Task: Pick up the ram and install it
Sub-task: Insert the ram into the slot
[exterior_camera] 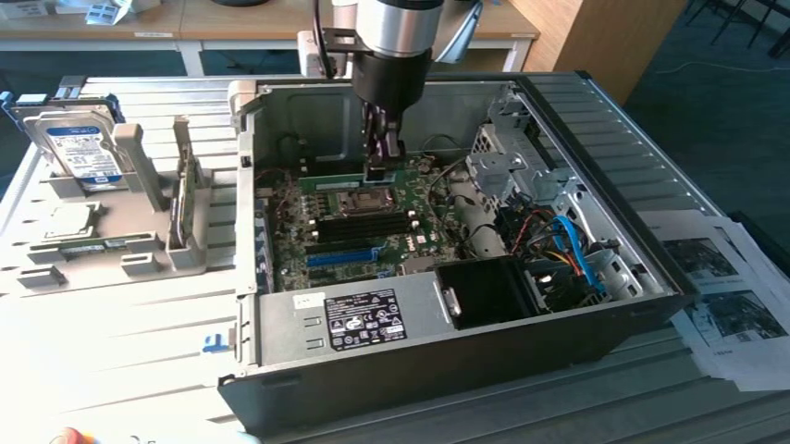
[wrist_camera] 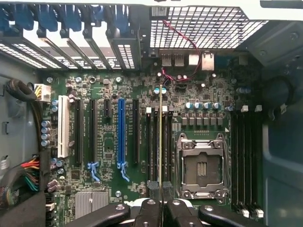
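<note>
You have the ram (wrist_camera: 161, 142) picked up: the jaws are clamped on it. It hangs over the black slots (wrist_camera: 148, 146) beside the chip socket (wrist_camera: 200, 165). It looks not pushed in yet.

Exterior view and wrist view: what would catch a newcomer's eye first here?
The open case fills the middle of the exterior view, with the arm reaching down into it. In the wrist view the gripper holds the ram edge-on over the black memory slots beside the CPU socket. A blue slot stands out on the green motherboard.
</note>
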`<state>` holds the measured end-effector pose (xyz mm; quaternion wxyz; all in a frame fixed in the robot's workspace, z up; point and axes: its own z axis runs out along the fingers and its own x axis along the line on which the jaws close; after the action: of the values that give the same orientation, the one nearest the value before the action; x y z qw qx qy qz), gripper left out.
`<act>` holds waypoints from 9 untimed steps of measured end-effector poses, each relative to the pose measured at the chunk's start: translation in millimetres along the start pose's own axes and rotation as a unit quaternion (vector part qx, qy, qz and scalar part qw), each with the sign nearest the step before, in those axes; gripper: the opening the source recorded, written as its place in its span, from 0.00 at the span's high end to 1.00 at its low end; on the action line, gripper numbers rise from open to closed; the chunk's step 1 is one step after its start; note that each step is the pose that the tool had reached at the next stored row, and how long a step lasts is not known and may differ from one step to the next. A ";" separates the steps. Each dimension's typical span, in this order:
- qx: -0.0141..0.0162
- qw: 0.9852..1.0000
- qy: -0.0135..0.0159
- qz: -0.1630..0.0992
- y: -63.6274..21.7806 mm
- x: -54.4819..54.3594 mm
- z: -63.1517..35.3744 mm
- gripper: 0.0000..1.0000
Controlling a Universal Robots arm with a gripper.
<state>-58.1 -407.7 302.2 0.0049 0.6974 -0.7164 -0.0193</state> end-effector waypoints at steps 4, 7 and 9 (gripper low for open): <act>0.000 1.000 0.000 0.000 -0.2 0.1 4.6 0.88; 0.000 1.000 0.000 0.000 -0.3 0.1 7.8 0.88; 0.000 1.000 0.000 0.000 -0.4 0.2 10.1 0.88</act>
<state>-58.1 -407.7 292.1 0.0049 0.6974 -0.7164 -0.0193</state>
